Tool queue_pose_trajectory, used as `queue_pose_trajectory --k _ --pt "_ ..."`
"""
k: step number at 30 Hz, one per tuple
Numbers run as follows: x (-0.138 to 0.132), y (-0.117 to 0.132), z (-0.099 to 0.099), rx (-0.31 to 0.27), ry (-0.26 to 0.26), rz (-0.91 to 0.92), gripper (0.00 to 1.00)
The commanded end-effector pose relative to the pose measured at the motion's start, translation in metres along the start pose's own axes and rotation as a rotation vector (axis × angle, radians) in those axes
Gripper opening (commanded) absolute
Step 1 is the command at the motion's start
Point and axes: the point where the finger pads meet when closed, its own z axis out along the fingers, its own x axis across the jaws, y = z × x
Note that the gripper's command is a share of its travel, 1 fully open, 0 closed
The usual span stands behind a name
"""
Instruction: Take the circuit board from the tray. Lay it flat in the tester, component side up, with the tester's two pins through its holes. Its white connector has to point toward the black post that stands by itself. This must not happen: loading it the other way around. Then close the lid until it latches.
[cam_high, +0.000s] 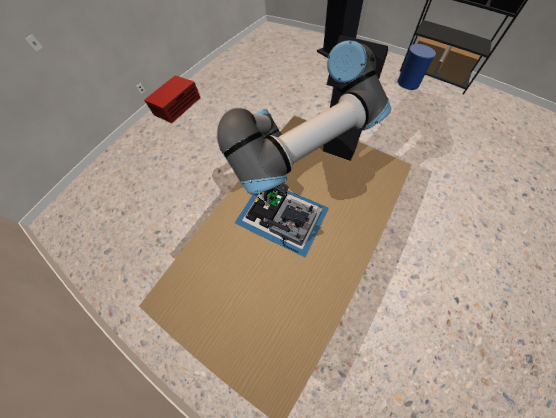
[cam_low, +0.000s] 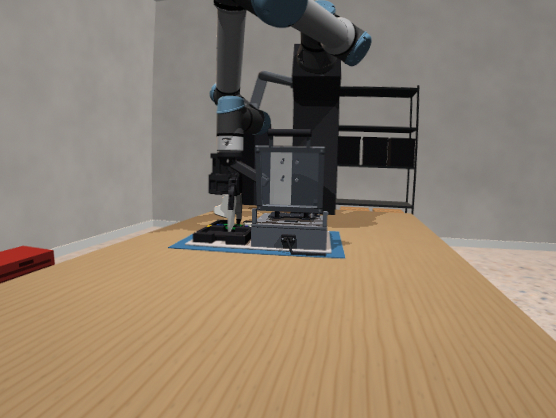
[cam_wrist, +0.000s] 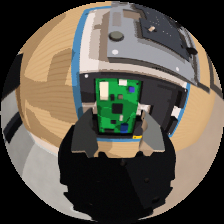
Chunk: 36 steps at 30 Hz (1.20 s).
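Note:
The green circuit board (cam_wrist: 116, 111) lies in the black tray (cam_wrist: 131, 107), component side up, with its white connector (cam_wrist: 103, 90) at the far left corner. My gripper (cam_wrist: 117, 109) is open and low over the tray, one finger on each side of the board's near end. It also shows in the exterior view (cam_low: 233, 220), with the fingertips down in the tray (cam_low: 222, 234). The board shows in the top view (cam_high: 273, 198) under the wrist. The grey tester (cam_low: 290, 234) stands right of the tray with its lid (cam_low: 290, 177) upright and open. A lone round black post (cam_wrist: 116, 35) stands on the tester.
Tray and tester sit on a blue mat (cam_high: 282, 220) on the wooden table. The open lid stands close to the right of my wrist. A red crate (cam_high: 172, 98), a blue barrel (cam_high: 416, 66) and a black shelf (cam_low: 377, 145) stand off the table.

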Motion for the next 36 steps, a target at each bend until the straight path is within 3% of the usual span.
queue_pose_trajectory --k 1,36 --pt "0.0004 0.0002 -0.0003 -0.001 0.001 0.000 0.59" --pt "0.0004 0.0002 -0.0003 -0.001 0.001 0.000 0.54"
